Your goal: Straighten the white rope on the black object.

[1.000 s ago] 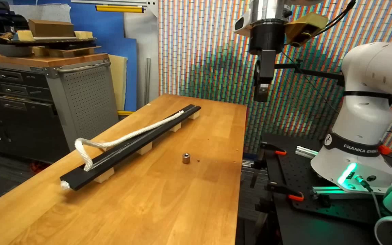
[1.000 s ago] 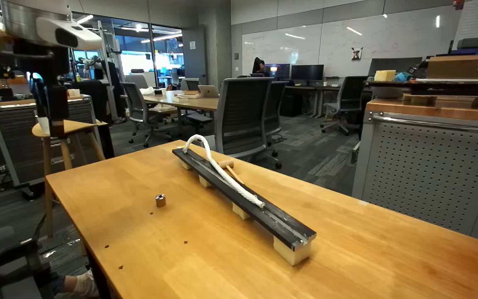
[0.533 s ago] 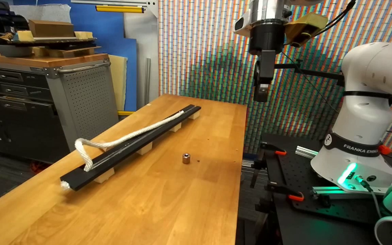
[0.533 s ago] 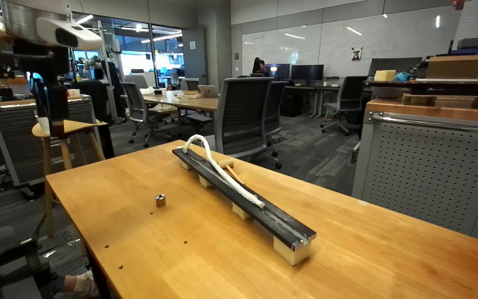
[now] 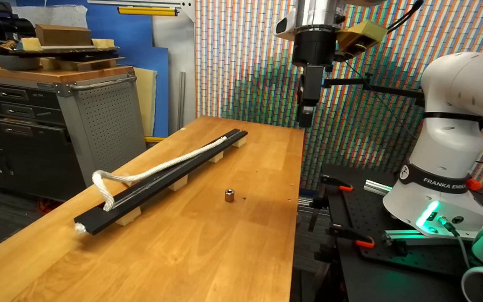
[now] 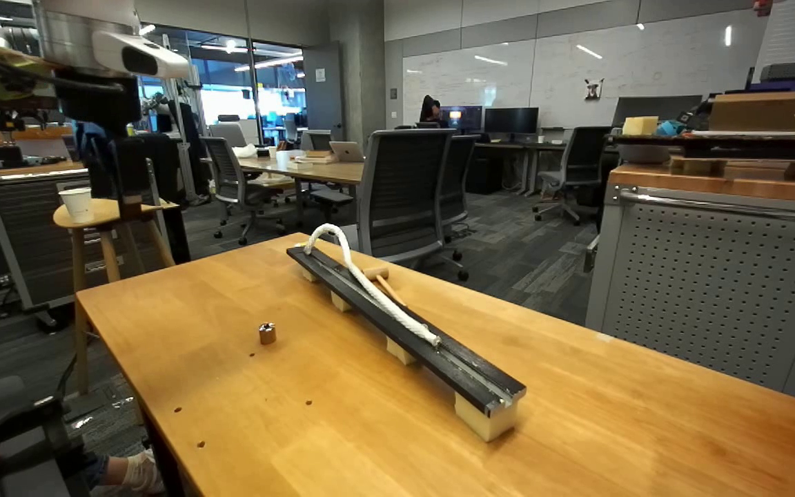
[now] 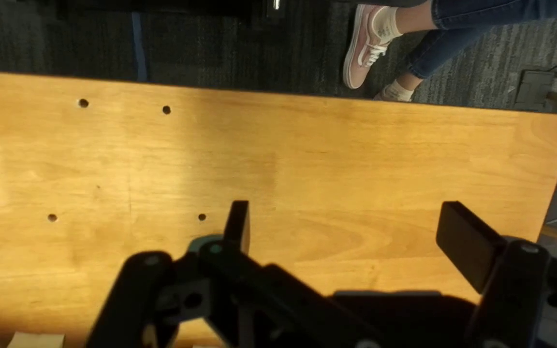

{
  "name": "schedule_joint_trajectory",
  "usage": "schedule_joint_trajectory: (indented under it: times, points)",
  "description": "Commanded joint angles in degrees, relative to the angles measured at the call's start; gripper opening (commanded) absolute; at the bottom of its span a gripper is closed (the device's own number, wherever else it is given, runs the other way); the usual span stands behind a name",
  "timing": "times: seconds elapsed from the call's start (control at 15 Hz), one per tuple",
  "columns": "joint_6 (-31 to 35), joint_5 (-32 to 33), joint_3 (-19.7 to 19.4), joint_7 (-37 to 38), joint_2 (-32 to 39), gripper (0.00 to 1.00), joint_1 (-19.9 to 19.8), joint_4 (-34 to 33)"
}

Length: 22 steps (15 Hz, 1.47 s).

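Observation:
The black object (image 5: 153, 193) is a long grooved bar on pale blocks; it also shows in an exterior view (image 6: 477, 376). The white rope (image 5: 178, 160) lies along part of the bar and rises in a bent loop near one end; the loop also shows in an exterior view (image 6: 332, 229). A white tuft (image 5: 80, 227) shows at that end of the bar. My gripper (image 5: 306, 119) is high at the table's side, apart from bar and rope. In the wrist view the gripper (image 7: 344, 227) is wide open and empty; rope and bar are out of view there.
A small metal cylinder (image 5: 229, 195) stands on the wooden table (image 5: 224, 256) beside the bar. A wooden mallet (image 6: 384, 279) lies behind the bar. A person's foot (image 7: 370, 46) is on the floor past the table edge. A grey cabinet (image 6: 708, 290) stands beyond the table.
In the last half second my gripper has moved left in an exterior view and right in an exterior view, in toward the table. The rope, bar and cylinder have not moved.

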<state>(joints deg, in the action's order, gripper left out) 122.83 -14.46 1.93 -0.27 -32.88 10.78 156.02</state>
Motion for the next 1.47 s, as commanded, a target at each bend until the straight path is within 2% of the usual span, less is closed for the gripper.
schedule_joint_trajectory:
  times: [0.0,0.33,0.87,1.4]
  points:
    - [3.95,5.11,1.7,-1.23,9.42,1.0,-2.34,-6.76]
    - [9.83,12.92,1.3,-0.04,21.83,1.0,-5.3,-15.97]
    - [10.41,22.02,-0.16,0.11,38.68,1.0,-8.39,-31.57]
    - [6.32,21.51,-0.96,-1.56,51.65,1.0,-8.82,-49.75]
